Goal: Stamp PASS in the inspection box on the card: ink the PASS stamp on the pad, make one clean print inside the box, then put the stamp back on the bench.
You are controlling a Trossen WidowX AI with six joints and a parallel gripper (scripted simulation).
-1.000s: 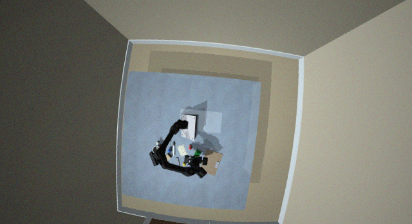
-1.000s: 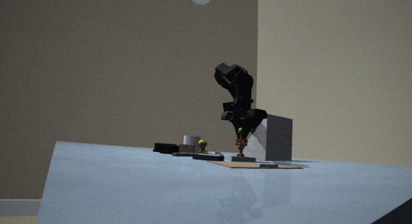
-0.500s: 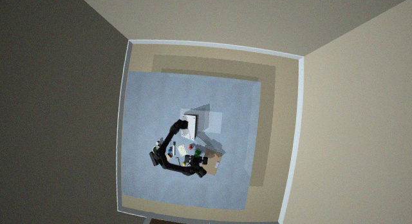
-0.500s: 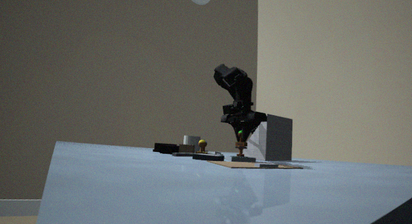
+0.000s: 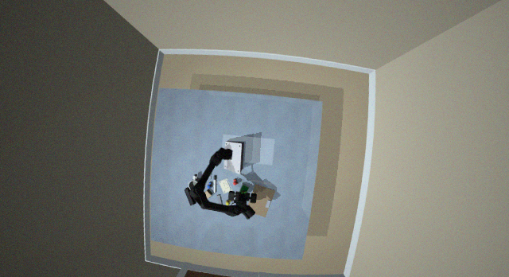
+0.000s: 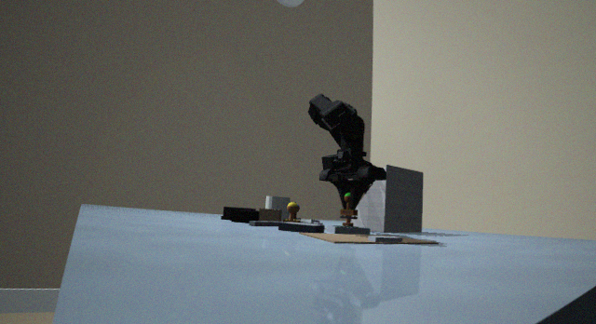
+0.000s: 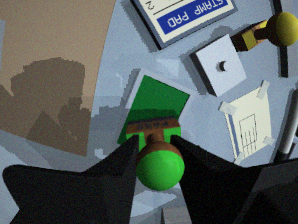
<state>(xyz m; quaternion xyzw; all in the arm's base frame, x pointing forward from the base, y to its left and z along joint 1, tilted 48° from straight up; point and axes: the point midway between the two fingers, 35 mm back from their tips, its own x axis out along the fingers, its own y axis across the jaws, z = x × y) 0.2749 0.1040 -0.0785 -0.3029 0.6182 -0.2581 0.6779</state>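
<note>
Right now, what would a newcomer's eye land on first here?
Probably the bright green knob of the stamp, between the black fingers of the claw, over the green pad. Next, the yellow knob beside the white block, then the blue STAMP PAD label at the wrist view's top.

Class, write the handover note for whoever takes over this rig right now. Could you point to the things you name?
Gripper (image 5: 242, 197) (image 6: 350, 209) (image 7: 154, 140): fingers shut on the green-knobbed stamp (image 6: 347, 198) (image 7: 160, 169), held upright at the green ink pad (image 6: 352, 230) (image 7: 159, 97); whether it touches, I cannot tell.
Card (image 5: 225, 185) (image 7: 255, 122): taped down beyond the small white box (image 7: 219, 64), no PASS print visible in its box.
Done: stamp picked up and brought to the pad; inking unconfirmed.
Left: finish inking, print once inside the box, return the stamp to the bench.
</note>
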